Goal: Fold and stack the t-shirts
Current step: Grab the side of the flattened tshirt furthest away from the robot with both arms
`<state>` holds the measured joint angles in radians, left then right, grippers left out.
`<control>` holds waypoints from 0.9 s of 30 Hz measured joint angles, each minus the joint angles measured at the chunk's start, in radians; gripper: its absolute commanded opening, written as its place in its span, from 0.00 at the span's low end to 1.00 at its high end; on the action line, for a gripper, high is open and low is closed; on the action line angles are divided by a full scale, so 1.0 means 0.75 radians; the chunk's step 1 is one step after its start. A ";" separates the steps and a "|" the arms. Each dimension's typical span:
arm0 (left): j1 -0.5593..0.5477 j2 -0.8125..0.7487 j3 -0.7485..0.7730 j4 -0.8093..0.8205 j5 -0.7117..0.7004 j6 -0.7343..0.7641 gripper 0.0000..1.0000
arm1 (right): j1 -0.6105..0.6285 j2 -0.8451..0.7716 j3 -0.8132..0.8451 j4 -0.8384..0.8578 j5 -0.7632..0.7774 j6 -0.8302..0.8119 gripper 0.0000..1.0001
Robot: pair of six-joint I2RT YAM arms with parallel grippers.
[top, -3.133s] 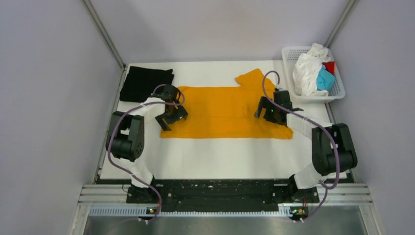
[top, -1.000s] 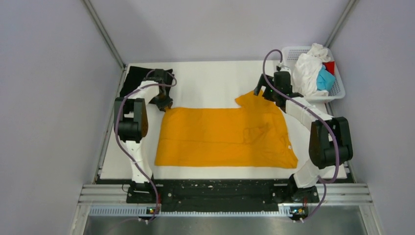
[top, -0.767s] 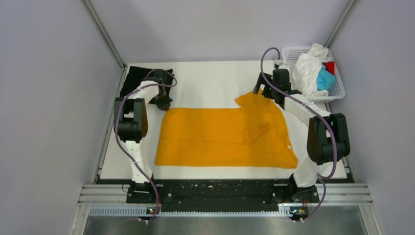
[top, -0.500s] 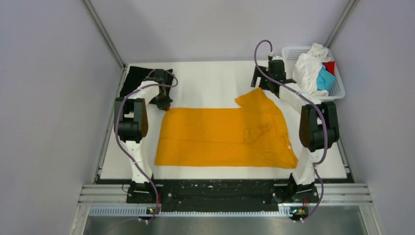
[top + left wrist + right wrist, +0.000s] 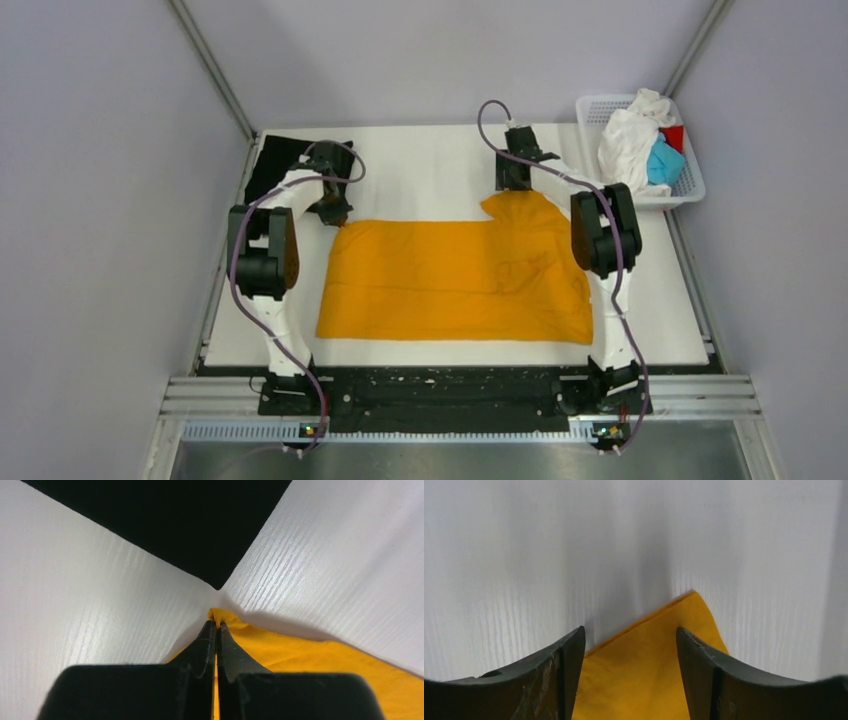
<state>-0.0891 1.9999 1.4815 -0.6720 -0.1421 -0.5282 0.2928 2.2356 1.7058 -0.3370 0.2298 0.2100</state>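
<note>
Jaws on your left gripper [image 5: 216, 625] pinched the far-left corner of the orange-yellow t-shirt [image 5: 450, 270], spread flat mid-table; your right gripper [image 5: 630, 630] gaped wide over its sleeve tip. Folding looked barely begun, and the next move called for closing on that sleeve, the black t-shirt [image 5: 270, 165] lying beyond.

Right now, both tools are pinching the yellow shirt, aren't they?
Not quite. Only the left tool is pinching the orange-yellow shirt, at its far left corner. The right wrist view shows the right tool open, with its fingers spread apart on either side of the shirt's sleeve corner.
</note>
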 measured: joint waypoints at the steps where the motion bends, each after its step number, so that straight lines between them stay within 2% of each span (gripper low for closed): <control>1: -0.001 -0.004 -0.005 0.003 0.000 0.000 0.00 | 0.001 0.003 0.000 0.005 0.004 0.004 0.60; 7: -0.001 -0.017 -0.039 0.023 0.000 0.000 0.00 | 0.002 -0.016 -0.060 0.061 0.038 0.029 0.47; 13: -0.001 -0.030 -0.062 0.036 -0.002 -0.002 0.00 | 0.003 -0.093 -0.208 0.152 0.078 0.080 0.20; 16: -0.001 -0.036 -0.071 0.037 -0.009 -0.008 0.00 | 0.003 -0.117 -0.258 0.192 0.088 0.097 0.02; 21: -0.001 -0.037 -0.072 0.042 -0.033 -0.025 0.00 | 0.003 -0.122 -0.257 0.200 0.097 0.079 0.00; 27: 0.003 -0.037 -0.071 0.061 -0.067 -0.026 0.00 | 0.003 -0.065 -0.102 0.150 0.085 0.022 0.00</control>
<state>-0.0872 1.9720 1.4281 -0.6262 -0.1921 -0.5480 0.2947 2.1872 1.6291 -0.2249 0.2935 0.2268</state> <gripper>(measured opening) 0.012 0.014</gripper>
